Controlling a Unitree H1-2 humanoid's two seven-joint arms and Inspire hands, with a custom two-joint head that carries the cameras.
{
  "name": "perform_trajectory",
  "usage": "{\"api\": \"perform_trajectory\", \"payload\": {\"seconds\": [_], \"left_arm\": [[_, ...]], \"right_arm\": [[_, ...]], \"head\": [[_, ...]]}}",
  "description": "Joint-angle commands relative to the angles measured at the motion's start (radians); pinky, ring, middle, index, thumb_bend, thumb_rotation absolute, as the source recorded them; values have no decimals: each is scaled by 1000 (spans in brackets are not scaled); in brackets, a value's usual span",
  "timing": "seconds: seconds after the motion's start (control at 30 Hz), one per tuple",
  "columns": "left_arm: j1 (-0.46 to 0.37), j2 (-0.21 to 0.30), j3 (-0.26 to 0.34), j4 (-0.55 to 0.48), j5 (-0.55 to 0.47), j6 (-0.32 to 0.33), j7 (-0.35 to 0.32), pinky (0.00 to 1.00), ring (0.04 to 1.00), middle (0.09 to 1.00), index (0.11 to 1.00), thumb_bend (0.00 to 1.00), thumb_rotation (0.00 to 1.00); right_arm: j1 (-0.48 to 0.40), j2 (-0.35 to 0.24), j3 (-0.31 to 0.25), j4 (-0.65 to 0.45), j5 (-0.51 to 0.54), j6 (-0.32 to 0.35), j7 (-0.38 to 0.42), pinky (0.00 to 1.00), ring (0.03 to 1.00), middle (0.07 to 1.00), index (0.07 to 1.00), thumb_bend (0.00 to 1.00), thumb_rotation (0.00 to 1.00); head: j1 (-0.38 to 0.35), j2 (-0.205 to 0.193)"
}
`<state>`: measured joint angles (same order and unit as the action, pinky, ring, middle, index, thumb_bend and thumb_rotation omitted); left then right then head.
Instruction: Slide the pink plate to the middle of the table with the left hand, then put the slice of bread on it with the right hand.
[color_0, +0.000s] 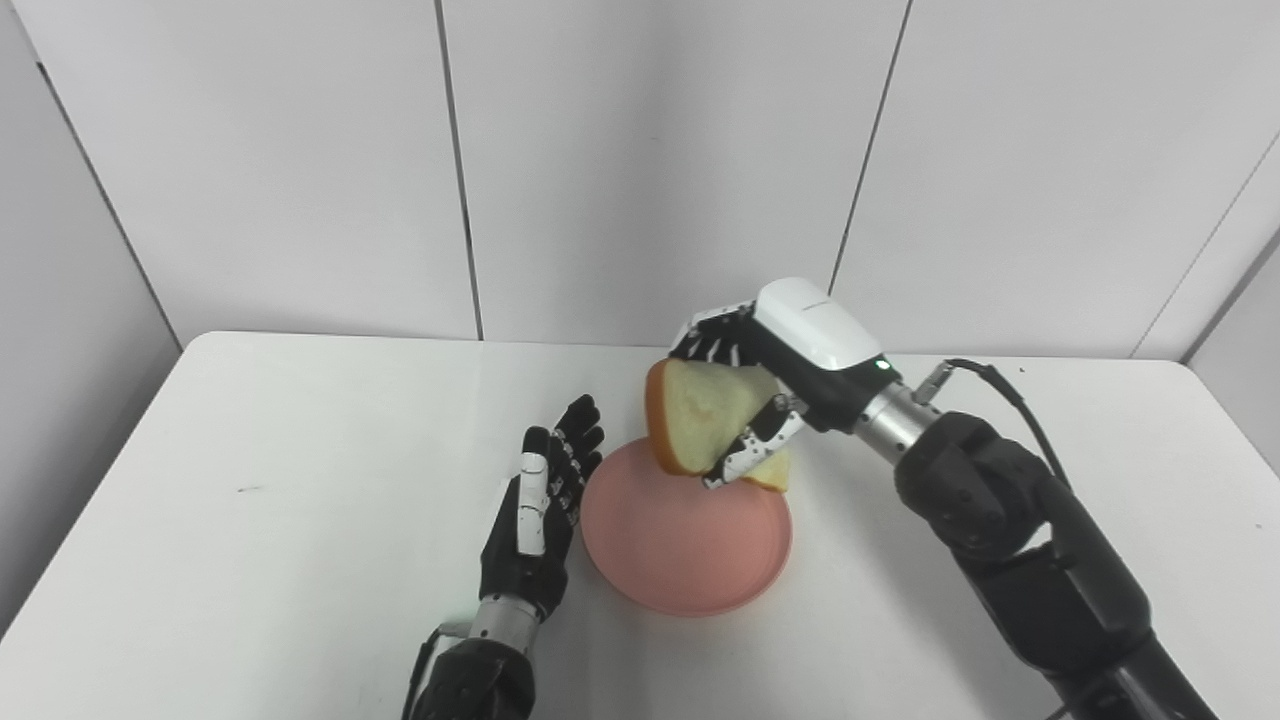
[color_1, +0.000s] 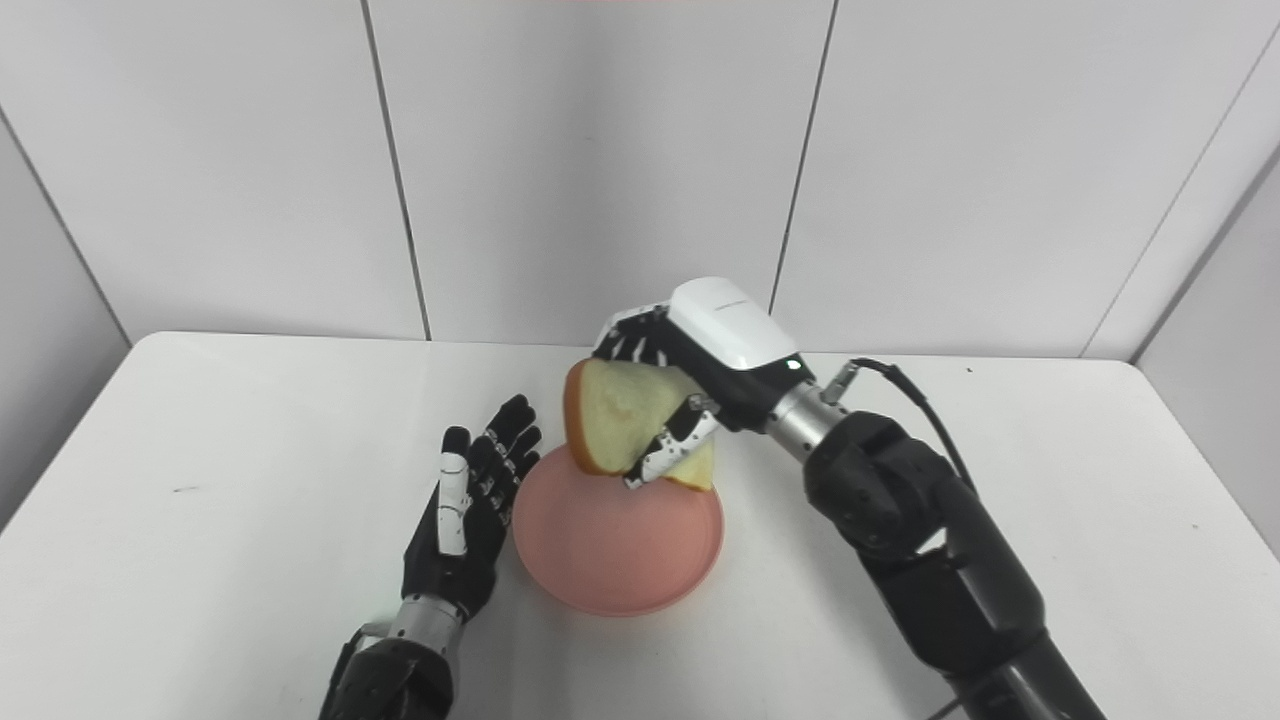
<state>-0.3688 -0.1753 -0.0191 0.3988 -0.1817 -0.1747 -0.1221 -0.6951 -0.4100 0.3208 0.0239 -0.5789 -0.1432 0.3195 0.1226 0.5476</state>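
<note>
The slice of bread (color_0: 700, 415) hangs tilted over the far rim of the pink plate (color_0: 685, 545), crust side turned left, its lower edge close above the plate; whether it touches I can't tell. The right hand (color_0: 775, 385) grasps it, fingers (color_0: 712, 340) over the top edge and thumb across the crumb face. From here the plate's centre lies below and nearer the robot, so lowering looks like what's left. The left hand (color_0: 540, 510) rests just beside the plate's left rim, fingers spread, holding nothing. A white table (color_0: 250, 500), pale panelled walls (color_0: 650, 150) behind.
</note>
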Motion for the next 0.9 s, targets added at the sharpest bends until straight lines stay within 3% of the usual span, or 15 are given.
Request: {"api": "perform_trajectory", "payload": {"seconds": [0.0,0.13,0.3,0.5,0.87], "left_arm": [[11,-23,-1,26,5,-17,14,977,953,938,870,764,994],[11,-34,3,16,1,-16,24,965,954,945,890,752,995],[7,-38,5,1,-5,-15,27,962,957,953,894,732,999],[1,-34,1,8,15,-32,35,940,958,965,883,722,1000],[-4,-37,-4,10,34,-43,56,920,950,958,881,710,1000]], "right_arm": [[-55,13,-3,-9,2,10,13,361,420,488,510,519,0],[-58,37,5,24,1,27,47,383,441,485,501,520,0],[-64,51,36,52,-25,46,97,334,406,493,518,518,0],[-74,46,84,106,-57,22,126,307,393,484,524,517,0],[-63,27,115,114,-132,39,176,262,386,488,518,517,0]], "head": [[10,2],[25,9],[25,11],[23,12],[28,8]]}}
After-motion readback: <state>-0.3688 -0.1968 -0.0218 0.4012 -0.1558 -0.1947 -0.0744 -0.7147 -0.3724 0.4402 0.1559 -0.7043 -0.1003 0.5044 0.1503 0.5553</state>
